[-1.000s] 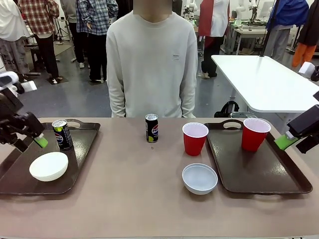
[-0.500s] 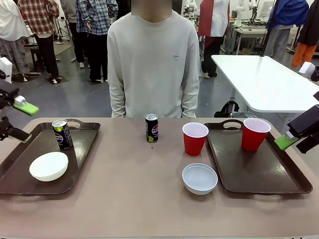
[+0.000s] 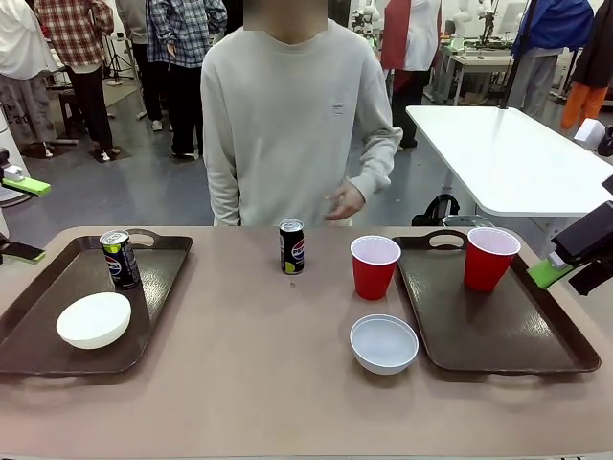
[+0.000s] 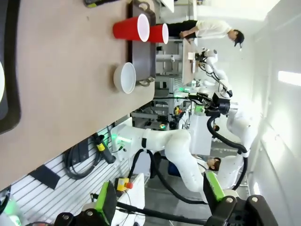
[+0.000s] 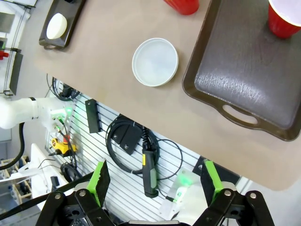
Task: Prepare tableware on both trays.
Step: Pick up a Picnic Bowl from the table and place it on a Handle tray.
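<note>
Your left claw (image 4: 160,194) has backed off the left tray (image 3: 163,264), jaws spread and empty, soda can (image 3: 119,259) delivered beside the bowl (image 3: 94,319); right claw (image 5: 154,178) still open and empty at the right tray's outer edge

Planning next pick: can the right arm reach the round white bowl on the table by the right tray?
Probably yes. The right gripper hangs open at the outer edge of the dark brown plastic tray; the round white bowl lies uncovered across it, and the tray's red plastic cup stands farther back.
</note>
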Available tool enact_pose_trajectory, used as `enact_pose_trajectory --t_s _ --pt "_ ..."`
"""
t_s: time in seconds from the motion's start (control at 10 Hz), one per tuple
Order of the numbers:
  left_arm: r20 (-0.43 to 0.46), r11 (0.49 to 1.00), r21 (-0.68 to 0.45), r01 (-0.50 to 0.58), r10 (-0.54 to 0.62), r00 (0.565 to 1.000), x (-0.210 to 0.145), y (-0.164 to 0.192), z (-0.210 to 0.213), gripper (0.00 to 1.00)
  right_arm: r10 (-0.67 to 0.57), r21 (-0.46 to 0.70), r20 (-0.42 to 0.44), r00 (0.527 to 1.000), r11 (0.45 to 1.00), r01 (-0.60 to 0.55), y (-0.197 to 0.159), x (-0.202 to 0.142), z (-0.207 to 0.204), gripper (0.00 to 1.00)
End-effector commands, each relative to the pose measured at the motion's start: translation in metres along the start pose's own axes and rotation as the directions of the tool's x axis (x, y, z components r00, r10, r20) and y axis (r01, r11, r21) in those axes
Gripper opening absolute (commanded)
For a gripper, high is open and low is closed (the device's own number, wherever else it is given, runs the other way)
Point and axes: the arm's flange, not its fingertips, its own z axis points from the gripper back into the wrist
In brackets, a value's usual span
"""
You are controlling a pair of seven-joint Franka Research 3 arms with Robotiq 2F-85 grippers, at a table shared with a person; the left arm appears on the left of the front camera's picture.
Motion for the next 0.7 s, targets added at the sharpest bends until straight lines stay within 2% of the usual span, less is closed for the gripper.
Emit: enact_pose_trajectory --t_s 0.0,0.3,0.4,0.6 --pt "0.000 0.999 -0.001 0.036 -0.036 0.999 -0.007 -0.008 0.002 0.98 -0.010 -0.016 -0.001 1.000 1.000 0.010 -0.001 0.000 -0.002 1.00" --pt "0.000 0.999 -0.001 0.036 -0.036 0.999 -0.007 -0.008 0.002 0.98 0.000 0.000 0.000 1.000 1.000 0.000 0.000 0.000 0.000 1.00" --pt "0.000 0.999 -0.001 0.036 -0.036 0.999 -0.007 -0.008 0.002 0.98 0.028 -0.096 -0.067 0.997 0.995 -0.034 0.032 0.008 0.001 1.00" --pt "0.000 0.999 -0.001 0.036 -0.036 0.999 -0.007 -0.008 0.002 0.98 0.042 -0.319 -0.183 0.982 0.942 -0.100 0.091 0.055 -0.030 1.00"
